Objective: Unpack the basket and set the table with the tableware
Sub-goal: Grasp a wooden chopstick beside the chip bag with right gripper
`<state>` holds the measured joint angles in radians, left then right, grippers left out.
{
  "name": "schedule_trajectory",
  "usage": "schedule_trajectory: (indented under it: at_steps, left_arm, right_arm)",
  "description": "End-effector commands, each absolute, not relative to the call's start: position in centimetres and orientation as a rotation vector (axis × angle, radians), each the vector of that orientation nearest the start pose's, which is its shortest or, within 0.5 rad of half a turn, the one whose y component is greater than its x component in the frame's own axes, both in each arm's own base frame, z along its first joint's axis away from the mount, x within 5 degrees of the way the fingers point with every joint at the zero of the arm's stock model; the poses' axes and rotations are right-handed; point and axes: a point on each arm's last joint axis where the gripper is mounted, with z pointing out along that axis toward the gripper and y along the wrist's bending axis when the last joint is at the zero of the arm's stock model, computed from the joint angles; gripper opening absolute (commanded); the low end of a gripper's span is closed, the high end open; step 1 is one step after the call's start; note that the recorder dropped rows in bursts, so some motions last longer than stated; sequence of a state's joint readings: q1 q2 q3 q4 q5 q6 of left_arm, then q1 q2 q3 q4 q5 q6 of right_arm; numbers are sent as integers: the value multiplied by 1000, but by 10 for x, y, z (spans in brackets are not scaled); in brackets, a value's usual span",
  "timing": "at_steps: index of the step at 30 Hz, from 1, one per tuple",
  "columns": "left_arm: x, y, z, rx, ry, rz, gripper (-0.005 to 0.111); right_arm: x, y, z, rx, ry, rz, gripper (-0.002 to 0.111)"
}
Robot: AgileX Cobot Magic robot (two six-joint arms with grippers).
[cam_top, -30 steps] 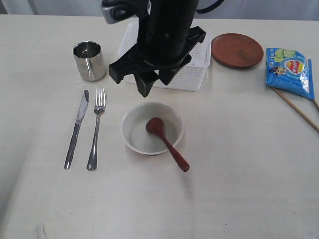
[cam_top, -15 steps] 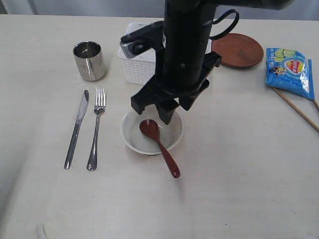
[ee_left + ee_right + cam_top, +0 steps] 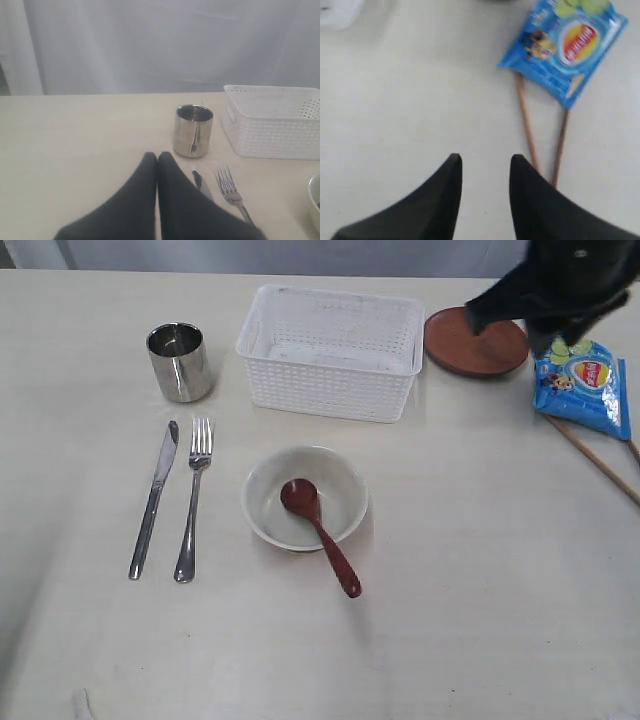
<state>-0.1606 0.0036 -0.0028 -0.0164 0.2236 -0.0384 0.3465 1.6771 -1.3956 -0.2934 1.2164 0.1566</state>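
The right tool hangs released and empty above the chopsticks. They lie by the worktop's right edge, one end tucked under the bag. They look thin, light, stiff and likely to roll, so pinch them where they lie closest together, clear of the bag. The left tool is clenched and empty.

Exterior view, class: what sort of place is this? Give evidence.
Likely a staged dining setting: steel knife and steel fork laid beside an off-white round bowl on a pale beige table, white curtain behind.
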Motion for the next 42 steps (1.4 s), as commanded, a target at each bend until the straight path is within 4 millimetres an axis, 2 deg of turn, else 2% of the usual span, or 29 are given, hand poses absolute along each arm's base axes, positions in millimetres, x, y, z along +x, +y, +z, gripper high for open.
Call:
schedule_trajectory:
  at_steps: [1,2,3,4,6,9,11,17,24,30,36,39,42]
  left_arm:
    - [55,-9,194,92,1697,-167,0]
    - [55,-9,194,92,1697,-167,0]
    - [55,-9,194,92,1697,-167,0]
    - [55,-9,194,92,1697,-167,0]
    - [55,-9,194,92,1697,-167,0]
    - [55,-9,194,92,1697,-167,0]
    - [55,-9,194,92,1697,-167,0]
    - [55,-9,194,92,1697,-167,0]
    - [55,-9,194,92,1697,-167,0]
    - [55,-9,194,92,1697,-167,0]
    - [55,-9,194,92,1697,-167,0]
    - [55,-9,194,92,1697,-167,0]
    - [55,-9,194,92,1697,-167,0]
  right_arm:
    - [339,15,269,-70,3017,-168,35]
    - [345,-12,254,-10,3072,7,38]
    - [347,-22,246,-7,3087,105,39]
    - [352,-35,232,-40,3090,279,40]
    - [357,-50,212,-137,3104,371,40]
    - [364,-60,191,-170,3126,266,40]
    - [370,-66,170,-215,3152,194,40]
    - [372,-69,126,-228,3269,220,40]
    - [372,-72,120,-229,3289,175,39]
    - [374,-74,112,-247,3290,148,34]
    - [376,-55,94,-343,3326,149,34]
    - [380,-44,91,-387,3322,2,32]
    - [383,-39,92,-401,3309,-237,18]
